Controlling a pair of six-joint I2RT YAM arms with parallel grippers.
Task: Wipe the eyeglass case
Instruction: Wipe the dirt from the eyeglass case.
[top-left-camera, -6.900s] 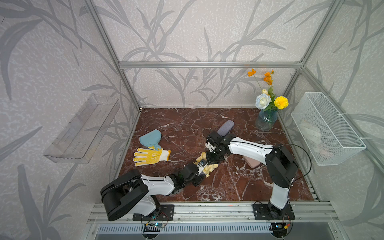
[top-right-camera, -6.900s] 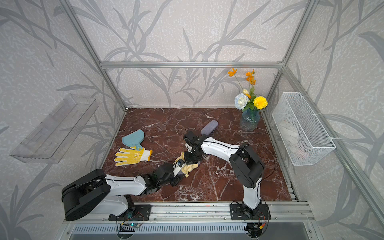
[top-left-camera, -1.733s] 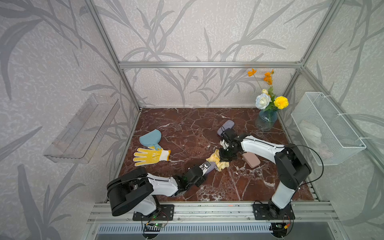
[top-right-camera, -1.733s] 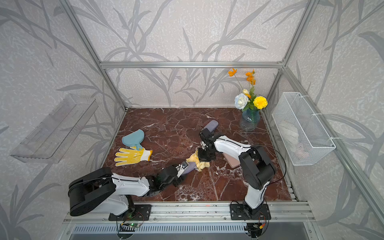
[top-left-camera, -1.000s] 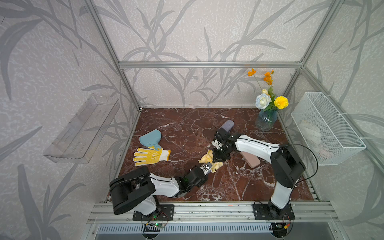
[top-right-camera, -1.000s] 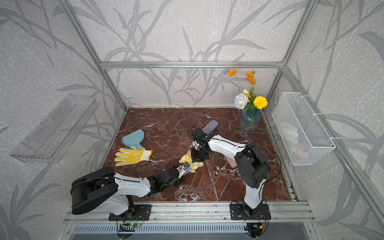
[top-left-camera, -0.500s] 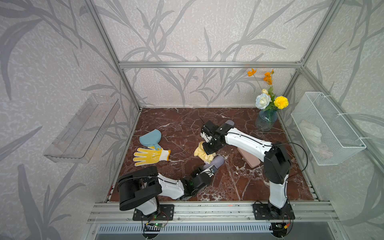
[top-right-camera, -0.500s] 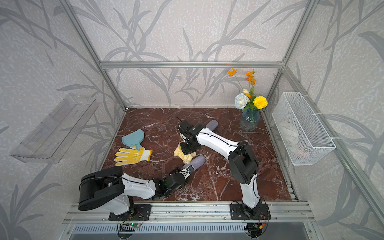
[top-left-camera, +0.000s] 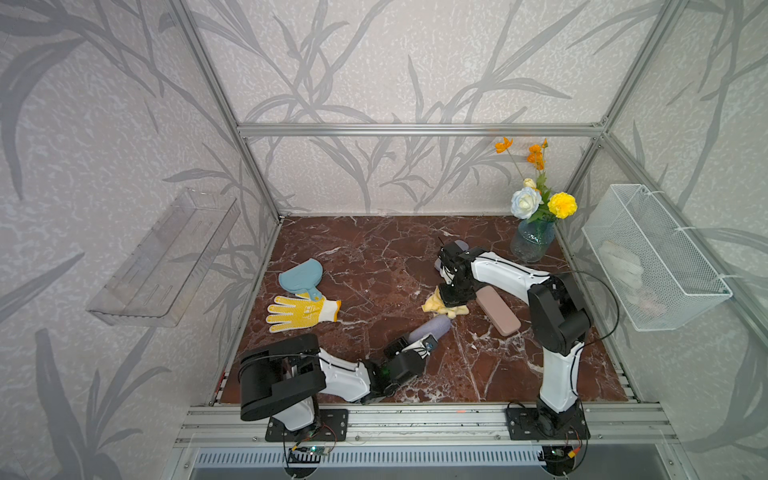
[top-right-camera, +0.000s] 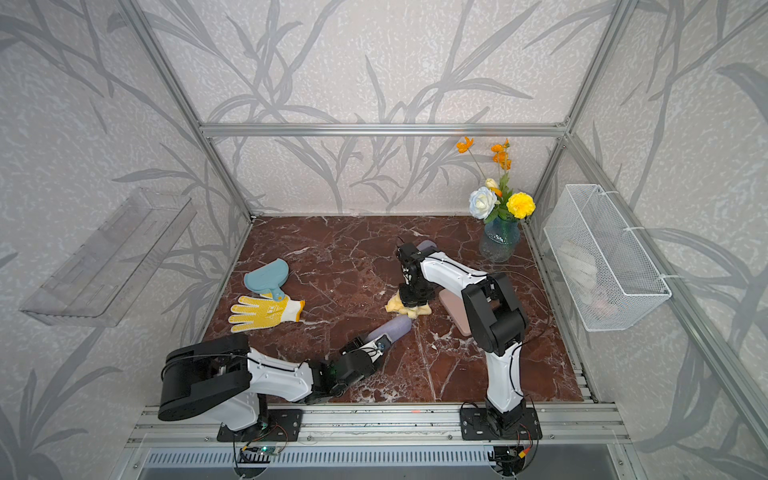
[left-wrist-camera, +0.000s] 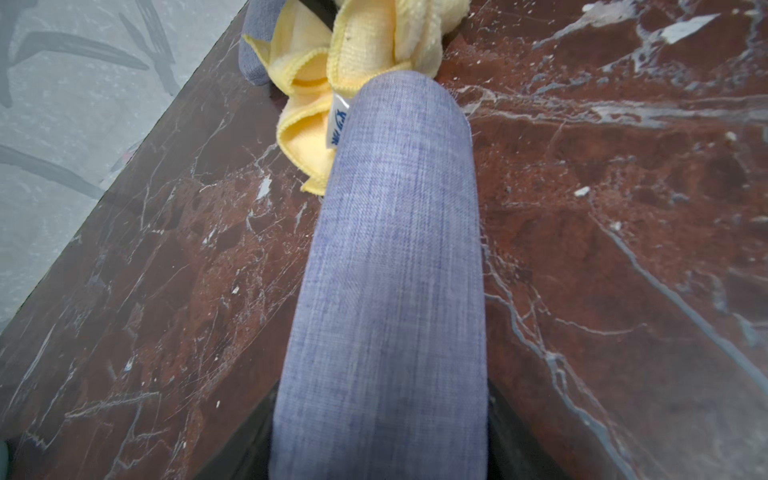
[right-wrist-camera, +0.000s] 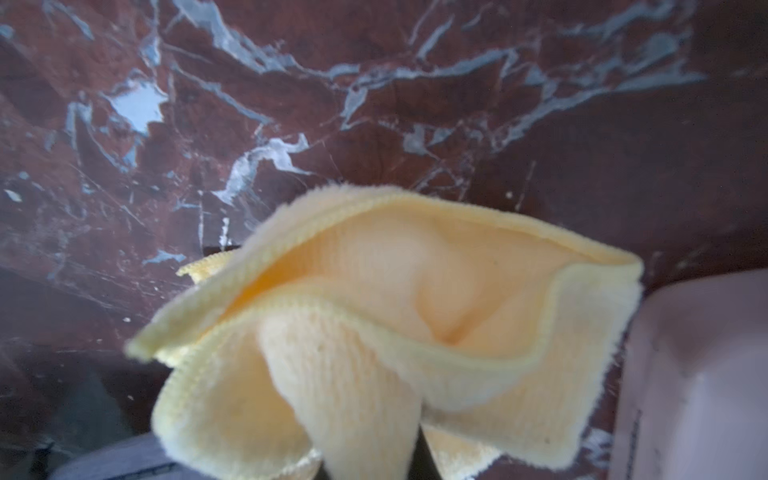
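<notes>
A blue-grey fabric eyeglass case (top-left-camera: 430, 328) (left-wrist-camera: 390, 270) lies low over the marble floor near the front middle. My left gripper (top-left-camera: 415, 345) is shut on its near end, with dark fingers showing on either side in the left wrist view. My right gripper (top-left-camera: 455, 297) is shut on a crumpled yellow cloth (top-left-camera: 444, 308) (right-wrist-camera: 395, 332). The cloth hangs at the far tip of the case (top-right-camera: 392, 328), touching or almost touching it. In the right wrist view the cloth hides the jaws.
A pink case (top-left-camera: 498, 311) lies just right of the cloth. Another blue-grey case (top-right-camera: 426, 246) sits behind the right arm. A yellow glove (top-left-camera: 301, 311) and a blue dustpan (top-left-camera: 301, 276) lie at left. A flower vase (top-left-camera: 532, 241) stands back right, beside a wire basket (top-left-camera: 648, 262).
My right gripper has carried the yellow cloth to the right, from over the floor left of the case tip to beside the pink case. The left gripper keeps its hold on the case.
</notes>
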